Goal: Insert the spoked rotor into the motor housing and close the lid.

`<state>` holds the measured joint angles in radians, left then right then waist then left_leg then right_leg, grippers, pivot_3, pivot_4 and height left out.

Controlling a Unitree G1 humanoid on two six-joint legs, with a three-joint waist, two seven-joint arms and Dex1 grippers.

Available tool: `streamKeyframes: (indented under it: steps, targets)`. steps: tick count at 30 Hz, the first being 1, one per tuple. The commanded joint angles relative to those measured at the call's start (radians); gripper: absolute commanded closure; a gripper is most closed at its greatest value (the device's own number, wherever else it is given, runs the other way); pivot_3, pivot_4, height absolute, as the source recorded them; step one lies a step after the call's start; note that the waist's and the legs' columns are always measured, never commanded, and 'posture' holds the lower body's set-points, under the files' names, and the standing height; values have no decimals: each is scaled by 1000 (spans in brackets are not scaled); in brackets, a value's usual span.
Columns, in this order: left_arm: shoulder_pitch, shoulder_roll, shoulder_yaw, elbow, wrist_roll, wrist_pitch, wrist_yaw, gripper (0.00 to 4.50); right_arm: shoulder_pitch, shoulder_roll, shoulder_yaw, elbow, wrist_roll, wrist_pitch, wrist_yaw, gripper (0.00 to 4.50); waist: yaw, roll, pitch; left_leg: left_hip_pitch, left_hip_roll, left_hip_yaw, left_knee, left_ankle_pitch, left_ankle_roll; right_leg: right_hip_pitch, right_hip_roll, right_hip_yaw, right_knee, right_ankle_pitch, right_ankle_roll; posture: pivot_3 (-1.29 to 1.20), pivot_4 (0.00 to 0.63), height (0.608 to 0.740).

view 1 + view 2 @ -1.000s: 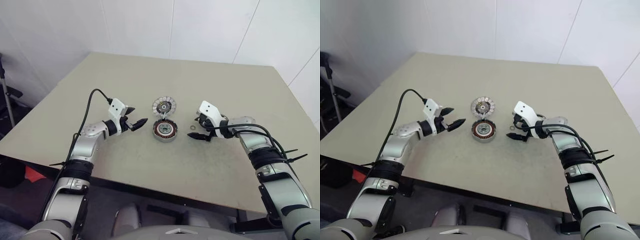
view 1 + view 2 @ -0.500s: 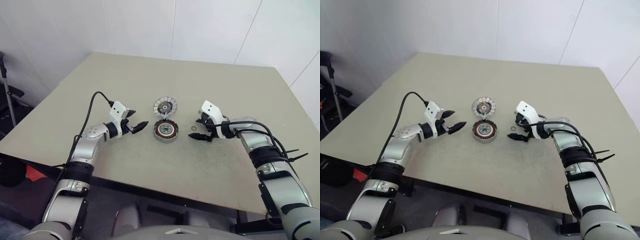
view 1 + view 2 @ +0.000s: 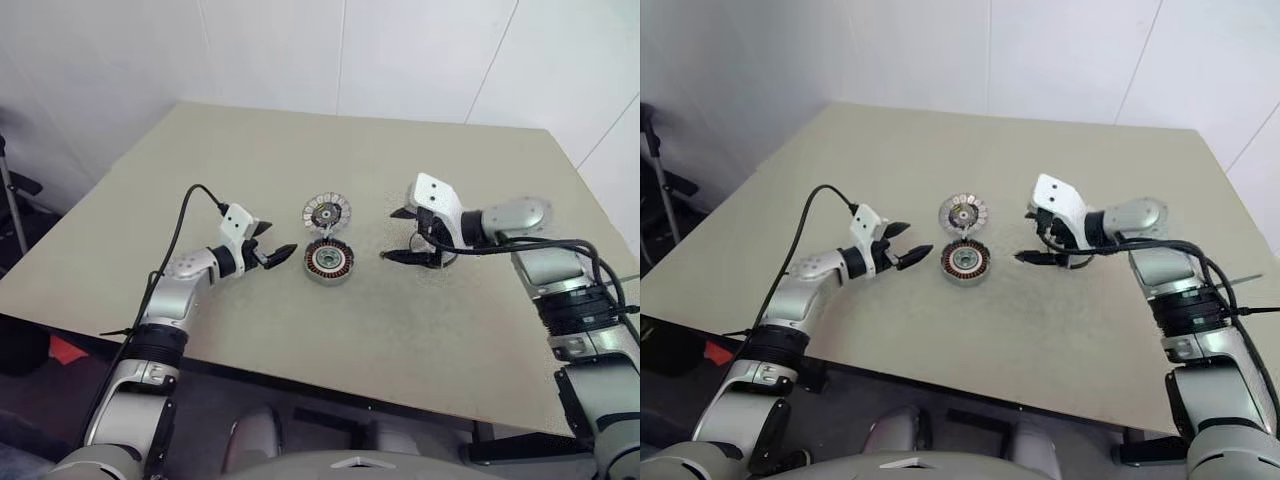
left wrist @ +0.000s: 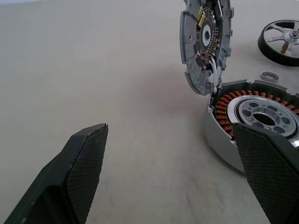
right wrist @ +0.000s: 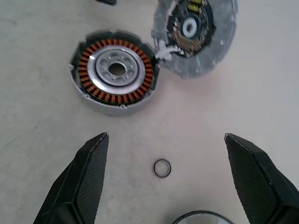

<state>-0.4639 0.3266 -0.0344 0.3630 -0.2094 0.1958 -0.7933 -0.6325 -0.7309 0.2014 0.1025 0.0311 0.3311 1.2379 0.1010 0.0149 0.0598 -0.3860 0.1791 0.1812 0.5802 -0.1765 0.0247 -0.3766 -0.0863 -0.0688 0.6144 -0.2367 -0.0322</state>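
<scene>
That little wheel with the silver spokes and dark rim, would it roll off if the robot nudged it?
Probably not: the flat spoked wheel with silver spokes and dark rim lies on its face on the beige table, so it would likely slide. It looks rigid. Stood on edge, it could roll.

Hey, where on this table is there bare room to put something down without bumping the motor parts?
The table is bare behind the lid, and along the near edge in front of the motor housing. It is crowded mid-table: the left gripper, housing, lid, small ring, spoked rotor and right gripper sit close together.
</scene>
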Motion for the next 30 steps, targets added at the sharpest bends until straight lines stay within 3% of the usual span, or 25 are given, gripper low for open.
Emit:
streamKeyframes:
  steps: [1,8,18,25,30]
  targets:
    - [-38,-3,1,-8,0,-23,-2,0,-36,-3,99,-66,-44,-78,65,15,0,0,0,0,0,0,0,0,0,1,0,0,0,0,0,0,0,740]
    - [-45,-17,-2,11,3,-37,0,0,-144,71,273,120,-183,-313,92,15,-3,0,0,1,0,0,1,1,-1,1,0,0,1,0,0,0,0,740]
    - [-2,-2,16,-29,-4,-30,17,0,-244,175,308,385,-262,-498,52,15,-4,0,0,-1,0,0,1,0,-1,0,0,0,2,0,0,0,0,740]
    - [16,0,13,-47,-5,-29,27,0,-268,176,225,474,-228,-435,9,15,-4,0,0,0,0,0,3,1,-1,0,0,0,5,0,0,0,0,740]
    - [32,-6,9,-64,-5,-25,33,0,-270,127,38,666,-142,-293,-118,15,1,0,0,0,0,0,4,1,-1,0,0,0,6,0,0,0,0,740]
